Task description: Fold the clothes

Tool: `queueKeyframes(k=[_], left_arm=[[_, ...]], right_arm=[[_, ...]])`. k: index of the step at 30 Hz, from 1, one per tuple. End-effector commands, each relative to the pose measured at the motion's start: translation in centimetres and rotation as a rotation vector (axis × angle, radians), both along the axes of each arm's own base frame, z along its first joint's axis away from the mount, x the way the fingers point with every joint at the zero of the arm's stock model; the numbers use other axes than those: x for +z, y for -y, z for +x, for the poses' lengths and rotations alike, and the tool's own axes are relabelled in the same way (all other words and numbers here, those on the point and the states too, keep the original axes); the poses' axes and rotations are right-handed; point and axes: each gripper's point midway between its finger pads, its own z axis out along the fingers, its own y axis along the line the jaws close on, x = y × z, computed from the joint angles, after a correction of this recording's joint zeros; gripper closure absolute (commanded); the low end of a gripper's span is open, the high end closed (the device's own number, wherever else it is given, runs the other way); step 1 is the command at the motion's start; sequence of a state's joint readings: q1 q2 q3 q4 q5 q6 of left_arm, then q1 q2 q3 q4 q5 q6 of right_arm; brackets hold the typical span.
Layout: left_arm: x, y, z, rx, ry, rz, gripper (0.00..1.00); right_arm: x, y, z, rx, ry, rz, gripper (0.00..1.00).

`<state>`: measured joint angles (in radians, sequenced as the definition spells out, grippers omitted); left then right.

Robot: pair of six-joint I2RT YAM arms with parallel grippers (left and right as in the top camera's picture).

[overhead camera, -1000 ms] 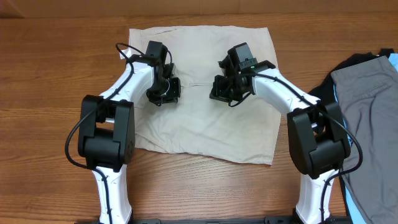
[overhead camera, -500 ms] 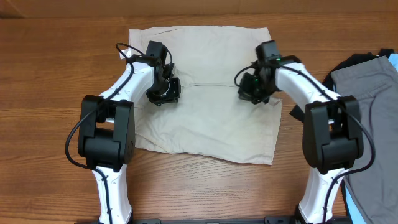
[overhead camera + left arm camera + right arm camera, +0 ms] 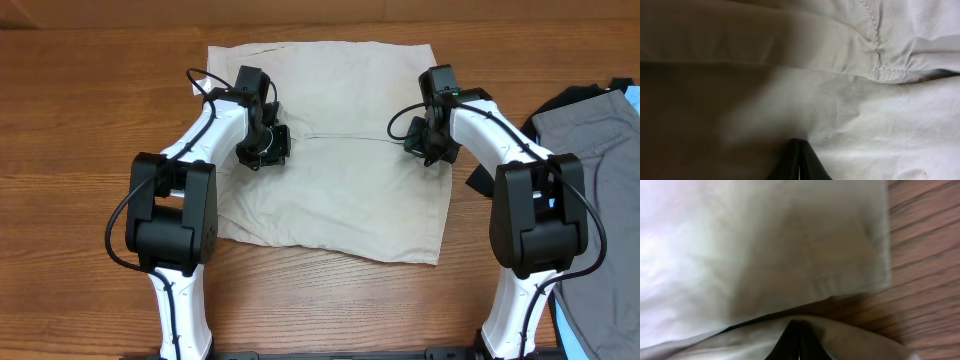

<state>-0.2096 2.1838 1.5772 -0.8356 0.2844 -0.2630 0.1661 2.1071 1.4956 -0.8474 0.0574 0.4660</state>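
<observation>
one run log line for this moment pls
shorts: spread flat on table | left gripper: shut, on shorts' left half | right gripper: shut, at shorts' right edge | grey garment: far right

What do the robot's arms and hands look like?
The left arm and right arm are white tubes with chunky black joints. Thin black cables loop along them. The left hand and right hand are black.

Robot lab bench, by the look of it. A wood-grain table [image 3: 80, 120] fills the view. The left arm [image 3: 170, 215] and right arm [image 3: 525, 220], white with black joints and loose cables, are mounted at its near edge. Beige shorts [image 3: 340, 200] are spread flat, with a grey garment [image 3: 590, 170] heaped aside.
</observation>
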Motion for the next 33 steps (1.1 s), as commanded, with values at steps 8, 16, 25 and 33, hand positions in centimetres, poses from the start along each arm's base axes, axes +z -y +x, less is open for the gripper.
queueKeyframes(k=[8, 16, 25, 33], left_arm=[[1.8, 0.6, 1.1, -0.007, 0.042, -0.04, 0.96], [17.6, -1.3, -0.4, -0.02, 0.277, 0.003, 0.96], [26.1, -7.0, -10.0, 0.108, 0.316, 0.206, 0.93], [23.5, -7.0, -9.2, 0.133, 0.27, 0.219, 0.6]], right_arm=[[0.4, 4.2, 0.5, -0.054, 0.027, -0.17, 0.93], [5.5, 4.8, 0.2, -0.087, -0.018, 0.148, 0.62], [12.1, 2.3, -8.9, -0.004, -0.214, 0.313, 0.42], [13.5, 1.7, -18.7, -0.117, -0.262, 0.324, 0.41]])
